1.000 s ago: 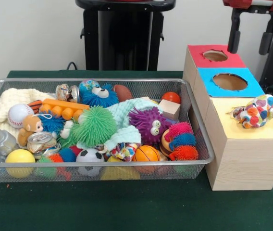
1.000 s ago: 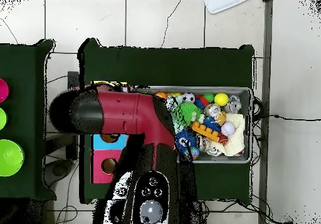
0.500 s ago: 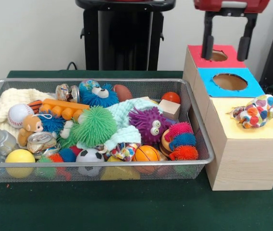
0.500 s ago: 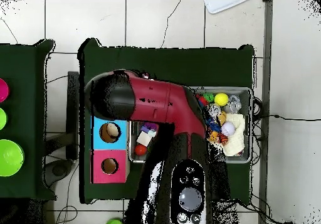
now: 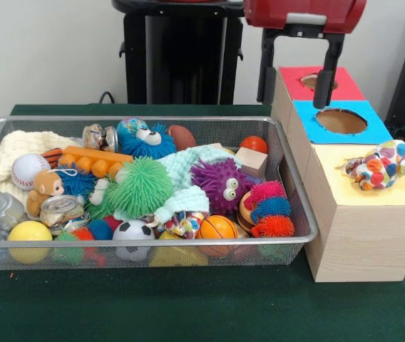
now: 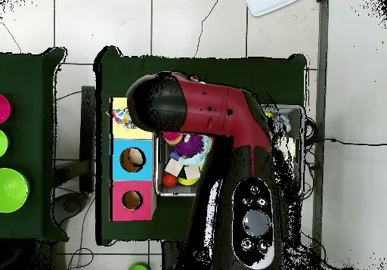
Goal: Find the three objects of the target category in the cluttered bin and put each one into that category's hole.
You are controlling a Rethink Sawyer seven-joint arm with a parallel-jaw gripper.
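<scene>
My gripper (image 5: 295, 104) hangs open with nothing between its black fingers (image 5: 322, 85), above the join between the wire bin's (image 5: 145, 246) far right end and the wooden box. The box's top has a red panel with a hole (image 5: 319, 80), a blue panel with a hole (image 5: 341, 121) and a yellow panel (image 5: 345, 182) where a patterned cloth fish (image 5: 383, 165) lies. In the bin are a purple fuzzy monster (image 5: 222, 187), a green spiky ball (image 5: 140, 187), a baseball (image 5: 28, 169), a basketball (image 5: 218, 228), a soccer ball (image 5: 132, 231), a red ball (image 5: 254, 144) and a wooden block (image 5: 251, 161).
Overhead, the red arm (image 6: 212, 119) covers most of the bin; the blue hole (image 6: 133, 159) and red hole (image 6: 132, 200) show beside it. A can (image 5: 60, 209), a monkey plush (image 5: 45, 187), a yellow ball (image 5: 29, 232) and a cream cloth (image 5: 10, 153) fill the bin's left end.
In the front view the gripper has moved left from beyond the box, across the red hole, to the bin's right end, and it has stayed at about the same height. The objects have not moved.
</scene>
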